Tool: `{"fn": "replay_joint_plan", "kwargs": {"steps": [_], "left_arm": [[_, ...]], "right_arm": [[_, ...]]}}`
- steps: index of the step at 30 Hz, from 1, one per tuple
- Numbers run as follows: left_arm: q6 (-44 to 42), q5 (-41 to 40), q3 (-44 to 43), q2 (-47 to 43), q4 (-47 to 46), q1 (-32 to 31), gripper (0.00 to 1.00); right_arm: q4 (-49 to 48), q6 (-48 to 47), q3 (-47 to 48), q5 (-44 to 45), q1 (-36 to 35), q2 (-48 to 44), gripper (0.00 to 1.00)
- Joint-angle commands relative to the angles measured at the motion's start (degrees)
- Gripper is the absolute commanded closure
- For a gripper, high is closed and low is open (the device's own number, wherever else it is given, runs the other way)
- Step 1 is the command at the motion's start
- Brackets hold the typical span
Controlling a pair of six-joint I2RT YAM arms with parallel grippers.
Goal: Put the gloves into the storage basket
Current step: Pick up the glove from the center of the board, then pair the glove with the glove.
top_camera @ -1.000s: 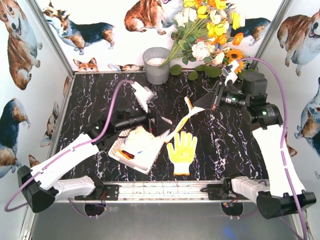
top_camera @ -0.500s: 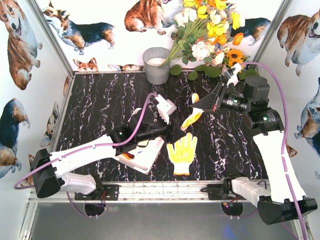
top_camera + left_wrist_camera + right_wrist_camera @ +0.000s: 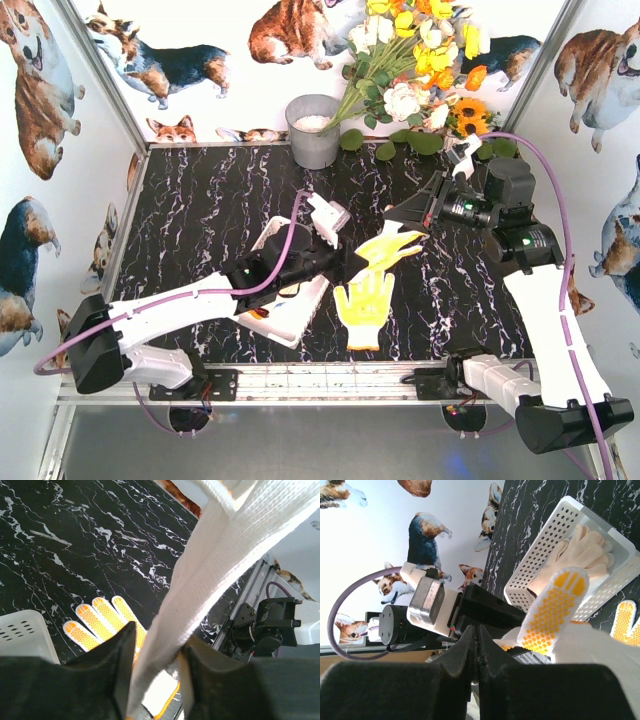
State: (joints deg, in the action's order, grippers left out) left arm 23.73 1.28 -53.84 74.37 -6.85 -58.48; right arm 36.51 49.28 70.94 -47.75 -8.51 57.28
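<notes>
- Basket [image 3: 288,328]: sits at 9 o'clock of the flat glove [image 3: 362,300], partly hidden under the left arm [image 3: 180,300]. Cream gloves [image 3: 580,550] are already inside. That's our drop spot.
- Left gripper [image 3: 155,650]: reaches toward 3 o'clock, fingers [image 3: 117,660] either side of the held glove [image 3: 398,243]. The white knit fills the gap, so we read it as pinched; how firm, we can't tell. Before pulling we want a full squeeze on both layers, not just an edge.
- Held glove: hangs in the air betw. the two grippers, at 12–1 o'clock of the flat glove, yellow-dotted palm showing. It's soft & floppy, so we'd expect sag. We should lift first, then swing toward 9 o'clock, so the tail doesn't catch the basket wall.
- Flat glove: lies dotted side up on the table [image 3: 200,200], just at 3 o'clock of the basket. We leave it for later, and shouldn't sweep it w/ the dangling one.
- Right gripper [image 3: 395,218]: at 1 o'clock of the held glove, clamped on it. It should let go only once the left grip is sure, then back off toward 3 o'clock. If both pull at once we stretch the knit.
</notes>
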Motion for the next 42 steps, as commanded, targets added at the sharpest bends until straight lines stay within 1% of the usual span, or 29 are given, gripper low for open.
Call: {"fn": "replay_joint_plan", "kwargs": {"steps": [1,3,4,6,9,10,11,12,15,18,20,24,26,29,31,34,37,40,42], "left_arm": [[1.26,0.75,1.23,1.42,-2.45,-0.60,0.92],[1.48,-0.65,1.36,1.07,-1.40,-0.62,1.00],[1.50,-1.20,1.30,0.70,-0.74,-0.62,1.00],[1.50,-2.32,0.76,0.22,0.94,-0.63,1.00],[1.85,-4.41,-0.65,0.50,4.40,-0.60,1.00],[2.11,-5.00,-1.18,0.89,5.52,-0.60,1.00],[2.19,-5.13,-1.70,1.39,6.43,-0.66,1.00],[2.32,-5.14,-2.36,2.05,7.15,-0.66,1.00],[2.81,-4.47,-4.23,4.16,8.87,-0.63,1.00],[2.69,-4.22,-5.79,5.92,10.30,-0.73,1.00],[2.14,-3.51,-6.32,6.58,10.64,-0.72,1.00],[0.67,-1.27,-6.00,6.65,10.15,-0.84,1.00],[1.14,-1.34,-5.47,6.38,10.00,-0.78,1.00],[4.73,-2.77,-5.36,5.71,10.18,-0.71,1.00],[8.68,-4.15,-5.83,5.45,10.80,-0.61,1.00],[17.51,-6.60,-7.54,5.66,14.75,0.32,1.00],[26.42,-5.27,-7.42,5.61,15.68,2.19,1.00],[33.86,-4.40,-7.10,5.31,15.62,3.12,1.00],[38.28,-4.14,-7.57,5.35,16.55,3.56,1.00]], "right_arm": [[-3.54,0.71,-0.49,1.72,0.04,-0.52,1.00],[0.81,-1.19,-0.36,6.57,0.03,-0.23,1.00],[3.22,-2.00,-0.40,9.21,0.05,-0.04,0.98],[6.43,-2.58,-1.10,14.00,0.07,0.34,0.79],[7.91,-1.25,-3.24,18.77,-0.01,0.20,0.39],[8.15,-0.46,-3.81,19.89,-0.01,0.14,0.37],[8.40,0.12,-4.46,20.89,-0.12,0.06,0.30],[8.78,0.79,-4.94,22.11,-0.48,-0.10,0.28],[8.71,3.18,-6.60,26.35,-3.20,-1.52,0.27],[7.46,6.14,-8.79,29.84,-7.97,-2.69,0.27],[5.37,8.96,-11.35,29.18,-9.89,-3.15,0.27],[0.99,13.22,-17.39,25.73,-10.90,-3.69,0.28],[0.54,13.64,-18.76,24.63,-10.89,-4.03,0.29],[1.45,12.28,-19.87,23.59,-10.91,-5.73,0.29],[1.88,9.84,-21.13,23.61,-10.91,-7.50,0.29],[1.19,2.33,-23.22,23.26,-10.95,-10.61,0.31],[1.63,-6.89,-24.81,24.91,-12.13,-13.80,0.32],[4.92,-15.11,-24.69,30.17,-15.82,-16.56,0.33],[6.83,-18.96,-24.13,34.11,-18.84,-17.24,0.32]]}}
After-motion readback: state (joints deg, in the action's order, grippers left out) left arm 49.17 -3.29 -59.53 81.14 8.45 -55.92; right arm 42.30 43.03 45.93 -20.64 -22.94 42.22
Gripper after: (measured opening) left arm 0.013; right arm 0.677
